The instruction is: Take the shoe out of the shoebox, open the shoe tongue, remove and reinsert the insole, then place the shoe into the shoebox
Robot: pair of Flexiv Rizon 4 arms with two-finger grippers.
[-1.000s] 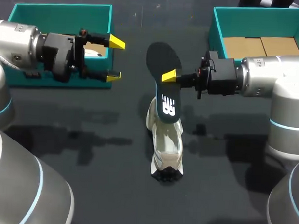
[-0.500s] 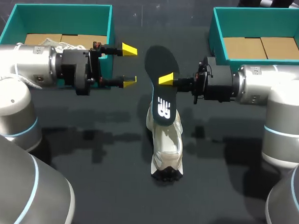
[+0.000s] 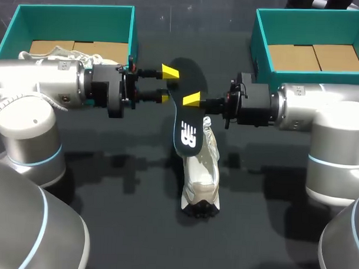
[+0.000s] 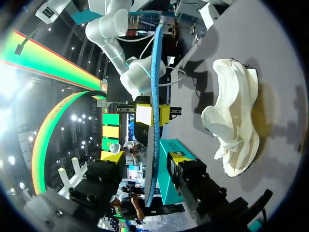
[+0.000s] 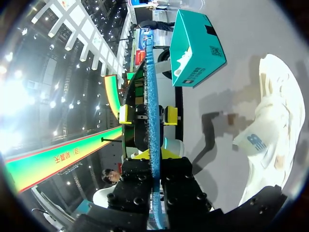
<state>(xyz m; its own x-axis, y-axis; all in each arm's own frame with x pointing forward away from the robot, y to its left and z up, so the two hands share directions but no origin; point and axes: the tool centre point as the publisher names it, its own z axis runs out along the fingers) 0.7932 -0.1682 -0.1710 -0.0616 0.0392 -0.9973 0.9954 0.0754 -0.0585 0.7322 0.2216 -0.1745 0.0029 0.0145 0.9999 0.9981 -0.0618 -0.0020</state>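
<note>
My right gripper (image 3: pixel 191 99) is shut on the dark insole (image 3: pixel 186 126) and holds it flat over the white shoe (image 3: pixel 201 176), which lies on the table. My left gripper (image 3: pixel 167 85) is level with the insole's upper half, one yellow tip on each side of it. In the left wrist view the insole (image 4: pixel 155 72) runs edge-on between my left gripper's (image 4: pixel 148 170) fingers, with a gap at each side, so that gripper is open. In the right wrist view the insole (image 5: pixel 148 72) is clamped in the right gripper (image 5: pixel 154 189), and the left gripper (image 5: pixel 147 116) straddles it further along.
A teal shoebox (image 3: pixel 74 13) stands at the back left behind my left arm, and a second teal box (image 3: pixel 313 18) stands at the back right. Both show brown cardboard inside. The shoe (image 4: pixel 231 125) lies below both grippers on the dark tabletop.
My left arm has swung right from the left box to the insole, and its fingers have drawn closer together around it. The right gripper has shifted slightly left with the insole.
</note>
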